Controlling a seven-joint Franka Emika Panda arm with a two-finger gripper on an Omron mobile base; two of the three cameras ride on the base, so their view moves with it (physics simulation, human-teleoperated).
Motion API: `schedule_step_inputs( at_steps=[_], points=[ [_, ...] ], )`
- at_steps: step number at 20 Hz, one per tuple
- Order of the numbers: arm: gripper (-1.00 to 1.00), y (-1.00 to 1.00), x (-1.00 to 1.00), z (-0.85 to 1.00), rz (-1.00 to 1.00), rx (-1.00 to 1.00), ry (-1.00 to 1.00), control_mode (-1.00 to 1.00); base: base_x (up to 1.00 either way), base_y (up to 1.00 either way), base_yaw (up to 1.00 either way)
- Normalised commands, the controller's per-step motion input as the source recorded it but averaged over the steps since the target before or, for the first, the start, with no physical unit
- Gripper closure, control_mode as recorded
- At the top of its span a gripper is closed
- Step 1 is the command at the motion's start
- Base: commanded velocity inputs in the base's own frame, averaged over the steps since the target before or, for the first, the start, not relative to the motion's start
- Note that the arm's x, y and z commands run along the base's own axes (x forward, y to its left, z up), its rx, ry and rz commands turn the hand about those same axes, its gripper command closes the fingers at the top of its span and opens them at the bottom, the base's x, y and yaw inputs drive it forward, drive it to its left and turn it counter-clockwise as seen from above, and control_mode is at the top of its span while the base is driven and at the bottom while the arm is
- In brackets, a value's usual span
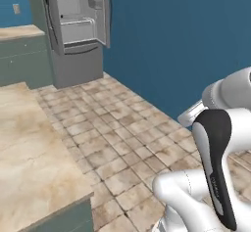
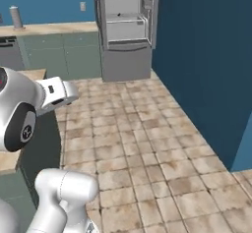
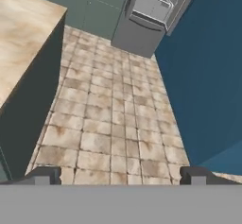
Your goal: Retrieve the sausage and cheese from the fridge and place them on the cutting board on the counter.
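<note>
Fridge [image 2: 125,25] far off across the tiled floor [image 2: 147,143], doors swung open, gripper [image 3: 120,176] empty.
Jaws spread wide with nothing between them, hand aimed down the floor toward the fridge, probably staged for the approach. Doors open so the shelves are reachable; sausage and cheese too small to make out inside from here. Counter [image 1: 29,152] sits beside the arm on its left; cutting board not visible on the part shown. Retrieval not yet begun.

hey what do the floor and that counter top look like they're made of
Floor: looks like matte stone or ceramic tile, seen in mottled tan squares with dark grout lines. Counter: looks like polished marble or a stone-look laminate, from its beige veined surface; which one is unclear.
</note>
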Motion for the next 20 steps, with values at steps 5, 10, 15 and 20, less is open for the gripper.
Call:
schedule_step_inputs(
  at_steps=[5, 10, 15, 20],
  points=[
    [-1.0, 0.0, 0.0, 0.0, 0.0, 0.0, 0.0, 1.0, 0.99, -1.0, 0.35],
    [-1.0, 0.0, 0.0, 0.0, 0.0, 0.0, 0.0, 1.0, 1.0, -0.66, 0.04],
    [-1.0, 0.0, 0.0, 0.0, 0.0, 0.0, 0.0, 1.0, 1.0, -0.15, 0.12],
    [-1.0, 0.0, 0.0, 0.0, 0.0, 0.0, 0.0, 1.0, 1.0, -0.09, 0.38]
  ],
)
